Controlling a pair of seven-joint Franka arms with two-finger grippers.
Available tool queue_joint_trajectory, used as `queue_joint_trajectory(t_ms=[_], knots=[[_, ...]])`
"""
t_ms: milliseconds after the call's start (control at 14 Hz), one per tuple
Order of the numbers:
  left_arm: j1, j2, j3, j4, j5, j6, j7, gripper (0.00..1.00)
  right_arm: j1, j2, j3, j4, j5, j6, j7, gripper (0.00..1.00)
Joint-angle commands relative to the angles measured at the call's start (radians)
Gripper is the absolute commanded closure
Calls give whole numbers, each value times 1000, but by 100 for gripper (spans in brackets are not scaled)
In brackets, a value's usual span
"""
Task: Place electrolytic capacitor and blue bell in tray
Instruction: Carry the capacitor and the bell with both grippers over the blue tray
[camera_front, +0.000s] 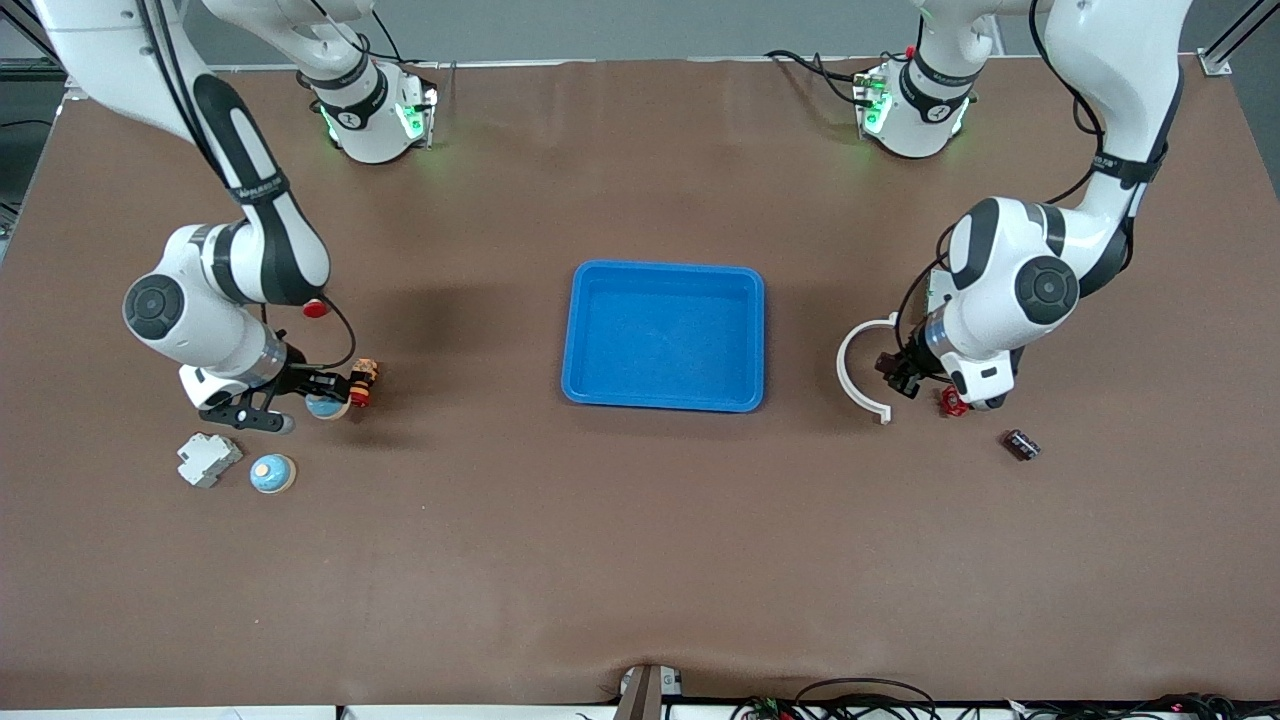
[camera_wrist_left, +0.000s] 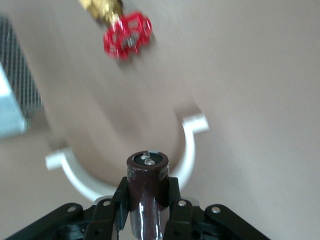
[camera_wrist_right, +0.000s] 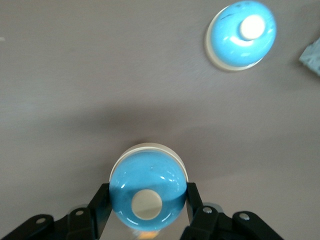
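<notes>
The bright-blue tray (camera_front: 664, 272) sits empty at the table's middle. My right gripper (camera_front: 325, 400) is shut on a blue bell (camera_wrist_right: 147, 192) with a cream button, just over the table toward the right arm's end. A second blue bell (camera_front: 272, 473) lies on the table nearer the front camera; it also shows in the right wrist view (camera_wrist_right: 242, 34). My left gripper (camera_front: 897, 378) is shut on a dark brown electrolytic capacitor (camera_wrist_left: 146, 182) and holds it level over a white C-shaped ring (camera_wrist_left: 189, 150). A second capacitor (camera_front: 1021, 445) lies on the table.
A red-handled brass valve (camera_front: 952, 402) lies beside the left gripper, also in the left wrist view (camera_wrist_left: 127, 36). The white ring (camera_front: 858, 370) is between the tray and the left gripper. A grey part (camera_front: 208, 459) and an orange-red part (camera_front: 362, 382) lie near the right gripper.
</notes>
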Motion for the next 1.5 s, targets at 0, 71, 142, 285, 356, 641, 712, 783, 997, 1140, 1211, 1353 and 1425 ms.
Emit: queue_joint_trajectory(t_ms=[0, 71, 142, 285, 356, 641, 712, 783, 997, 1140, 1211, 1353, 1425], knots=[[-9, -2, -88, 79, -13, -84, -164, 100, 107, -77, -5, -25, 12, -42, 184, 100], [-30, 10, -118, 85, -9, -84, -221, 100, 155, -94, -5, -30, 3, -44, 261, 100], [-64, 14, -122, 85, -3, -84, -261, 100, 208, -103, -8, -31, 0, -47, 339, 100], [-111, 24, -125, 91, -4, -79, -306, 100, 293, -121, -6, -30, 0, -62, 491, 100], [-145, 36, -125, 105, -4, -79, -358, 100, 334, -128, -6, -28, 0, -67, 559, 100], [-280, 131, -117, 174, 8, -66, -548, 100, 478, -135, -5, -24, -26, -69, 807, 100], [-303, 142, -116, 178, 34, -64, -594, 100, 506, -129, -3, -19, -52, -69, 873, 100], [-308, 155, -119, 186, 75, -61, -634, 100, 532, -123, -3, -11, -72, -69, 931, 100], [-334, 212, -119, 194, 123, -50, -688, 100, 601, -97, -3, 16, -77, -69, 1048, 100], [-342, 247, -117, 195, 132, -15, -703, 100, 632, -80, -3, 38, -80, -69, 1113, 100], [-343, 266, -117, 192, 131, 17, -709, 100, 649, -63, -3, 52, -81, -69, 1146, 100], [-355, 291, -117, 189, 132, 34, -732, 100, 680, -31, -3, 81, -80, -69, 1217, 100], [-359, 297, -116, 185, 132, 34, -734, 84, 696, -7, -3, 102, -80, -69, 1251, 100]])
